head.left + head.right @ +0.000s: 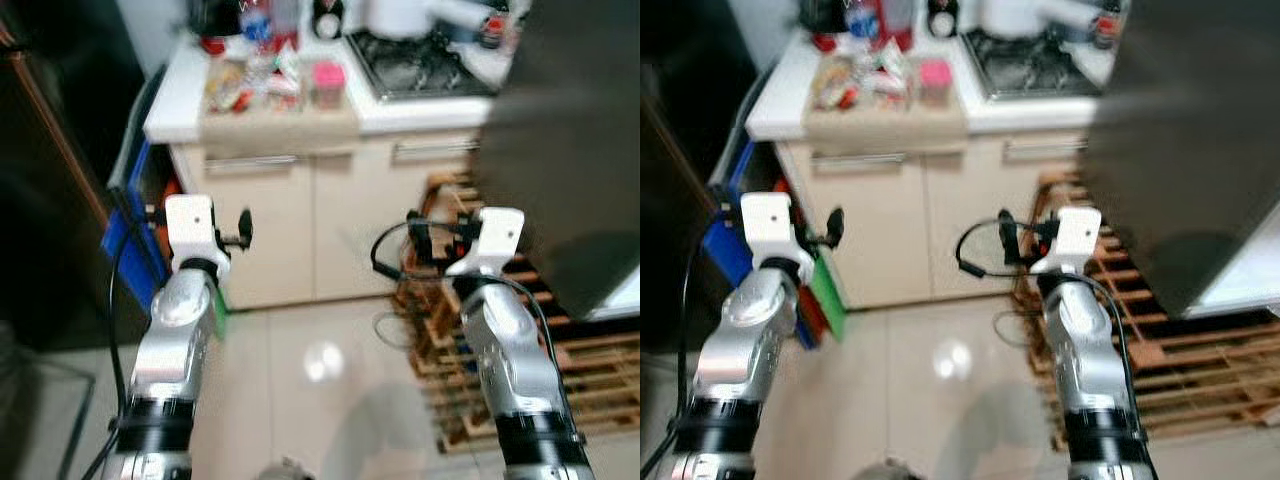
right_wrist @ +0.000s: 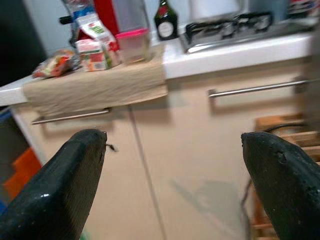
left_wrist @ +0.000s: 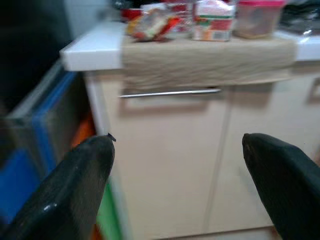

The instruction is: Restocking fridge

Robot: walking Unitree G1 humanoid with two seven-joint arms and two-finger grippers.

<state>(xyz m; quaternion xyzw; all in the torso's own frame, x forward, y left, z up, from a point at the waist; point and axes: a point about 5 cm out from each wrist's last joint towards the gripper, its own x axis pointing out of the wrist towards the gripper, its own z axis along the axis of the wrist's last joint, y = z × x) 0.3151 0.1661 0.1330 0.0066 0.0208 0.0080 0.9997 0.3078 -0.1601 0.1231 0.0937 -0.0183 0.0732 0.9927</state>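
On the white counter (image 1: 175, 95) lies a beige cloth (image 1: 280, 120) carrying snack packets (image 1: 228, 88), small cartons (image 2: 92, 52) and a pink-lidded container (image 1: 327, 84). Bottles (image 1: 262, 20) stand behind them. A dark fridge door (image 1: 570, 150) hangs at the right. Both arms are raised in front of the cream cabinet doors (image 1: 300, 220), well short of the counter. My left gripper (image 3: 177, 150) is open with nothing between its fingers. My right gripper (image 2: 172, 145) is open and empty too.
A gas hob (image 1: 420, 65) sits right of the cloth, with a dark bottle (image 2: 166, 22) behind. A wooden pallet (image 1: 600, 370) lies on the floor under the fridge door. Blue and orange crates (image 1: 125, 240) stand left of the cabinet. A black cable (image 1: 385, 260) loops near my right wrist.
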